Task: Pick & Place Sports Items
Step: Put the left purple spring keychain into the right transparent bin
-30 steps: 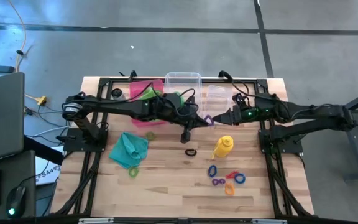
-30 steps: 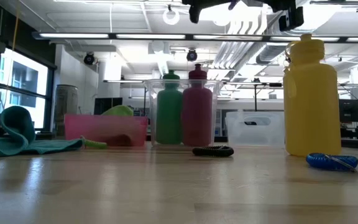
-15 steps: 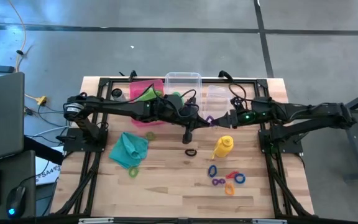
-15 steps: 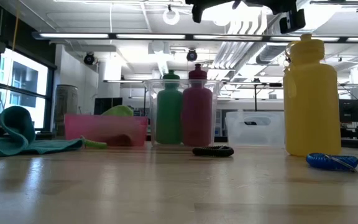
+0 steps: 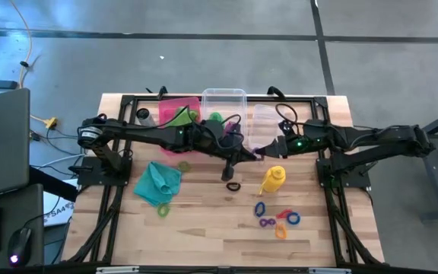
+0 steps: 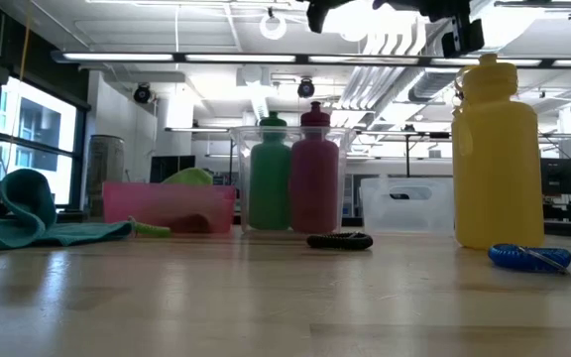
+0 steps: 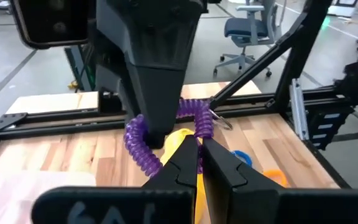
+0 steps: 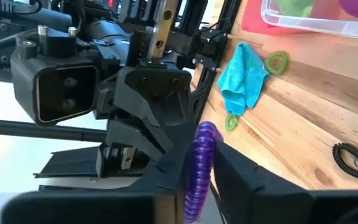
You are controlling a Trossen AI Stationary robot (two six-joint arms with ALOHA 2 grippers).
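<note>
left gripper jaws pinch purple ring | right gripper jaws pinch same ring | mid-table, above bare wood

Close up: left gripper with dark fingers pinched together on a purple coiled ring. Same ring also pinched by the right gripper, reaching in nearly level. Behind, yellow bottle, blue ring, orange ring on wooden table.
</note>
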